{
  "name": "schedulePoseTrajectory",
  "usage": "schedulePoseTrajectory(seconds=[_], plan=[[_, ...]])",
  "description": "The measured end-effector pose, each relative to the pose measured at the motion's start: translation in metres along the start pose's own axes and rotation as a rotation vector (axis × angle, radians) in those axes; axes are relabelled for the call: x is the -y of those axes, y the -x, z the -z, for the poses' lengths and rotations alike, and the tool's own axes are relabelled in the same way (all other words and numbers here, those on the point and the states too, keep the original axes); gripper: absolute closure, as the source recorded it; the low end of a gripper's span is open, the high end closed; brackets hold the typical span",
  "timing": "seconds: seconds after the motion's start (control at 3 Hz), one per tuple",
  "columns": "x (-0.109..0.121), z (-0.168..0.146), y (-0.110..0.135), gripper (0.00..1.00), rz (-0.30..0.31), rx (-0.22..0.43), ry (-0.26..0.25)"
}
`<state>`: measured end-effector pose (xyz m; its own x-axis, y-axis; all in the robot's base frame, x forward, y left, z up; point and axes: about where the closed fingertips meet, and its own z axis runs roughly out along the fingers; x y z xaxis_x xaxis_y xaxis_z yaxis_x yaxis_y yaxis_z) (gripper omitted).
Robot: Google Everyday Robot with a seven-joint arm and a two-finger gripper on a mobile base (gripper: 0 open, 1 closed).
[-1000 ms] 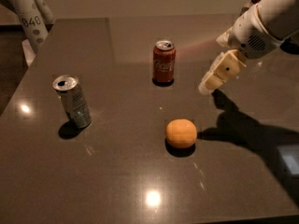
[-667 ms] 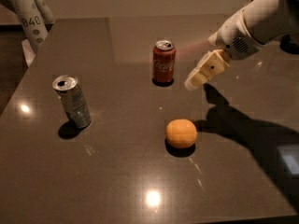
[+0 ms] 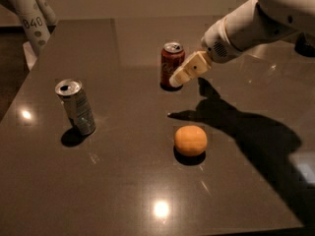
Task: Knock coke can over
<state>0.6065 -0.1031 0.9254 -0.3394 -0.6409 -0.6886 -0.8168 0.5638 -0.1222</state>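
The coke can (image 3: 169, 62) is seen upright at the far middle of the counter (image 3: 123, 186). The pincer (image 3: 177, 79) is held against its right side; it is open. A silver can (image 3: 76, 107) and an orange (image 3: 191, 140) are set nearer.

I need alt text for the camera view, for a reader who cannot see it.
The robot's gripper is at the right side of an upright red coke can on a dark table. A silver can stands left; an orange lies nearer.
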Motion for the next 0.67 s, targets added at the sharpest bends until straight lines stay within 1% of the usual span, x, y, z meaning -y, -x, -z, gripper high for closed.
schedulePoseTrajectory(seconds=[0.33, 0.67], plan=[[0.007, -0.02, 0.011, 0.0, -0.018, 0.018, -0.001], [0.01, -0.036, 0.02, 0.0, -0.033, 0.031, 0.012]])
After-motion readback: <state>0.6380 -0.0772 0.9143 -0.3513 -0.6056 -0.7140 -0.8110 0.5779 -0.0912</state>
